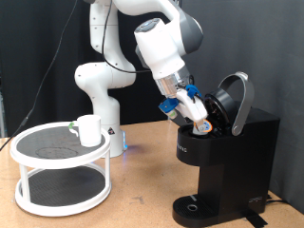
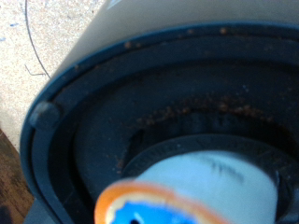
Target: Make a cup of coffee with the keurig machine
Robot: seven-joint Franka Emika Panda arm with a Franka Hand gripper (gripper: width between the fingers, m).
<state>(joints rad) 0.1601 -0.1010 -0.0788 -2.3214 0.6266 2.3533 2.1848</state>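
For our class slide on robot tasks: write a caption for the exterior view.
Pincer releases a white pod into the open keurig machine; the cup waits on a round rack.

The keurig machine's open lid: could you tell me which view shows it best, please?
The exterior view: the keurig machine stands whole there, its lid tilted up and back, with the gripper at the opening beneath it. The wrist view shows only a close, blurred dark round chamber and the white pod at it, and no lid that can be told apart.

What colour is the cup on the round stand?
Plain white; the cup shows best in the exterior view.
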